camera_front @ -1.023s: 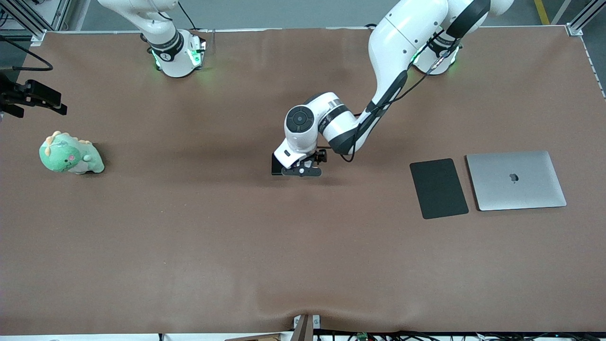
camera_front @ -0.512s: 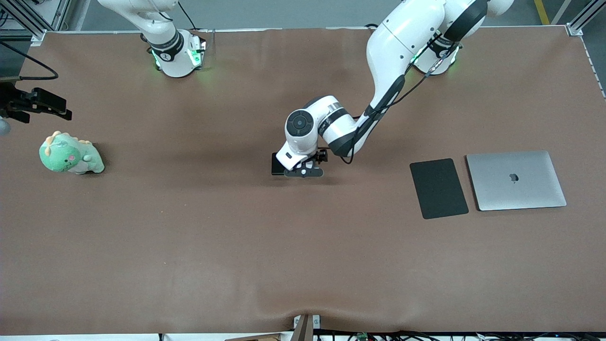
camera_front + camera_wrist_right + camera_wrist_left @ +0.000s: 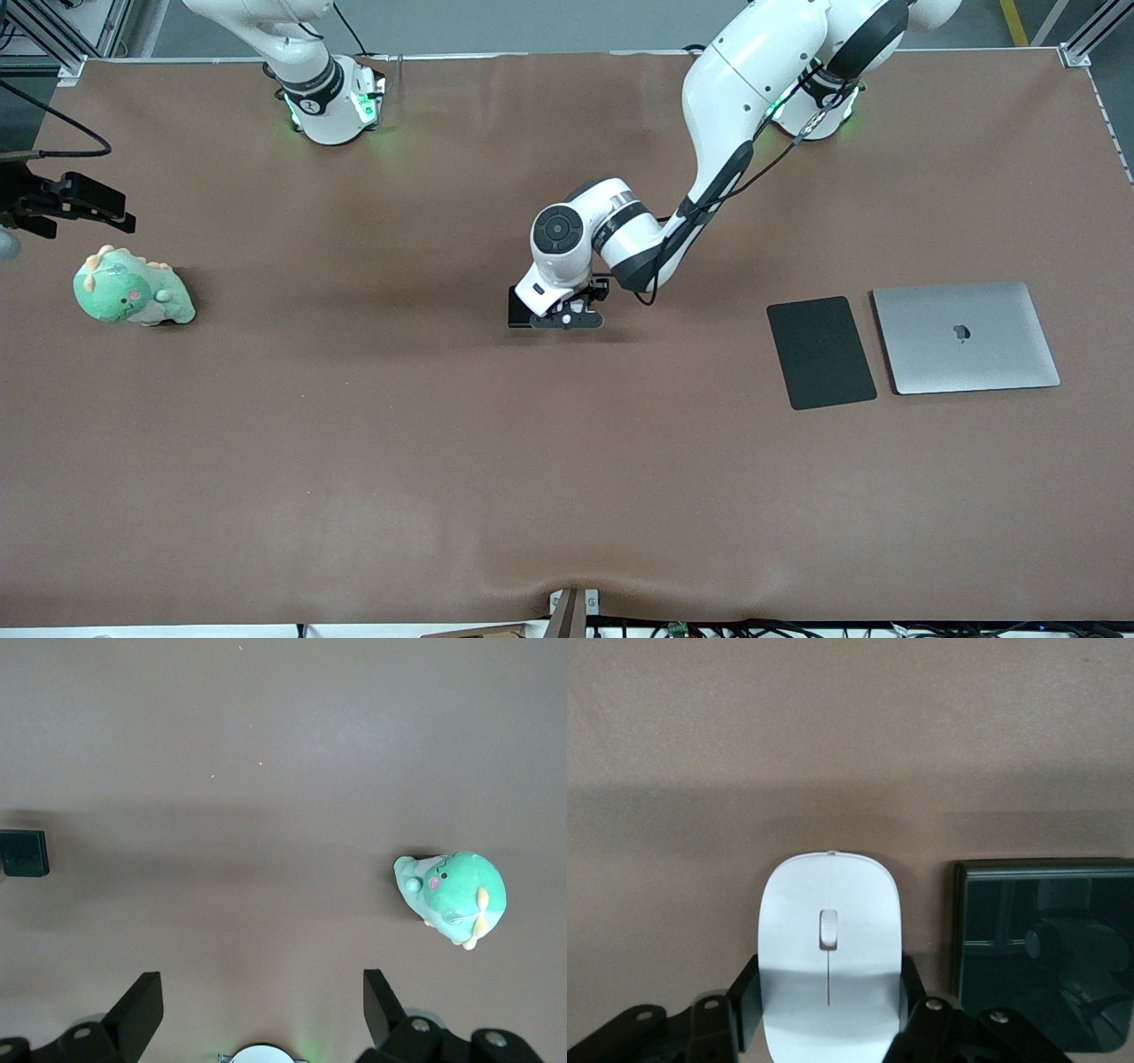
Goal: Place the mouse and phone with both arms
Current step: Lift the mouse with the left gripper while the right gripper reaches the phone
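My left gripper clamps the mouse at the middle of the counter.

Its fingers press both flanks of the white mouse, which sits low on the brown counter. The black phone lies flat just beside the mouse, toward the right arm's end; in the front view only a corner of it shows under my wrist. My right gripper hangs spread wide and empty over the counter's edge at the right arm's end, moving slowly inward, near a green plush dinosaur. A black mouse pad and a closed silver laptop lie side by side toward the left arm's end.
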